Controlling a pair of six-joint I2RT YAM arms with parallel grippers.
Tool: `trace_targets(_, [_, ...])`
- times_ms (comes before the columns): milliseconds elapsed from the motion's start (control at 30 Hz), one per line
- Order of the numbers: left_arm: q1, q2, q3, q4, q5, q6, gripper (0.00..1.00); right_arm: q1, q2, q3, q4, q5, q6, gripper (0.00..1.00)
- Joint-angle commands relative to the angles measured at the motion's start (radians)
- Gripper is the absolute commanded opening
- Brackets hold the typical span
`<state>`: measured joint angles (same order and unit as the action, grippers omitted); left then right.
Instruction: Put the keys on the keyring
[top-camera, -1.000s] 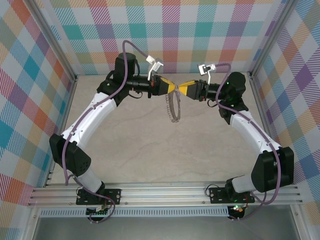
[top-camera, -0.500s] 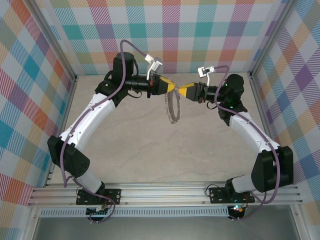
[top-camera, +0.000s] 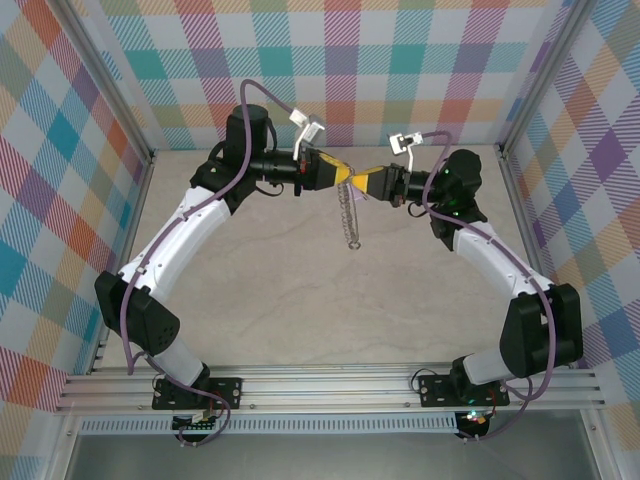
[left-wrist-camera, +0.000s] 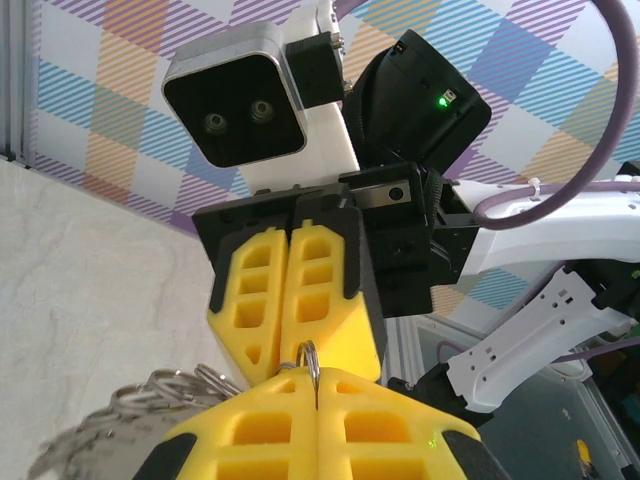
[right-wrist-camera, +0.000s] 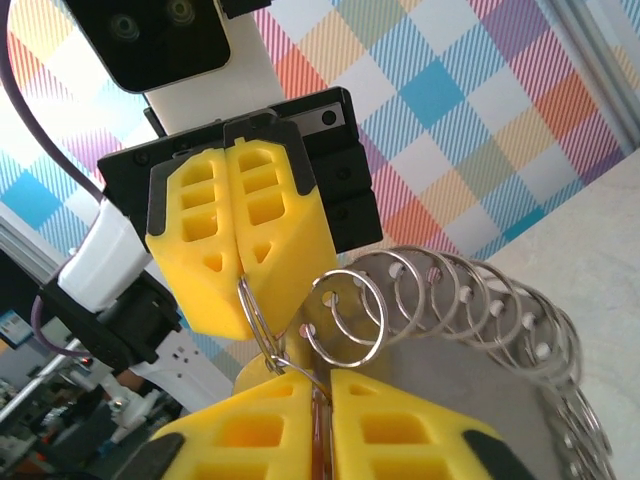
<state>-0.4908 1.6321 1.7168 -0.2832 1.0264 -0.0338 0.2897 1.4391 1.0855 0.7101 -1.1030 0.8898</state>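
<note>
My two grippers meet tip to tip above the middle back of the table. The left gripper (top-camera: 342, 174) (left-wrist-camera: 318, 378) is shut, and a small silvery split ring (left-wrist-camera: 312, 358) stands up out of its yellow fingertips. The right gripper (top-camera: 359, 181) (right-wrist-camera: 322, 388) is shut on a thin wire loop (right-wrist-camera: 262, 325) that runs up into the left gripper's closed fingers (right-wrist-camera: 235, 235). The keyring (right-wrist-camera: 470, 330) is a metal band fringed with several small rings. It hangs straight down from the pinch (top-camera: 350, 215). The keys are out of view.
The pale table surface (top-camera: 300, 290) lies below the hanging rings. Checked walls (top-camera: 400, 70) close the back and sides. An aluminium rail (top-camera: 330, 385) with both arm bases runs along the near edge.
My right gripper has stayed up against the left gripper and shut. The keyring, earlier seen as a tilted hoop, now hangs down edge-on as a narrow chain.
</note>
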Motion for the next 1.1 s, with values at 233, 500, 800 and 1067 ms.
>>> trace_targets(233, [-0.015, -0.054, -0.024, 0.104, -0.005, -0.023, 0.0, 0.017, 0.001, -0.008, 0.043, -0.019, -0.008, 0.0])
trace_targets(500, [-0.017, -0.069, -0.067, 0.154, -0.042, -0.048, 0.0, 0.046, 0.004, 0.013, -0.036, -0.03, -0.057, 0.02])
trace_targets(800, [-0.017, -0.098, -0.112, 0.199, -0.078, -0.067, 0.0, 0.001, -0.136, -0.057, -0.28, 0.015, -0.214, 0.35])
trace_targets(1067, [-0.017, -0.123, -0.15, 0.232, -0.072, -0.089, 0.0, -0.038, -0.242, -0.103, -0.324, 0.089, -0.221, 0.36])
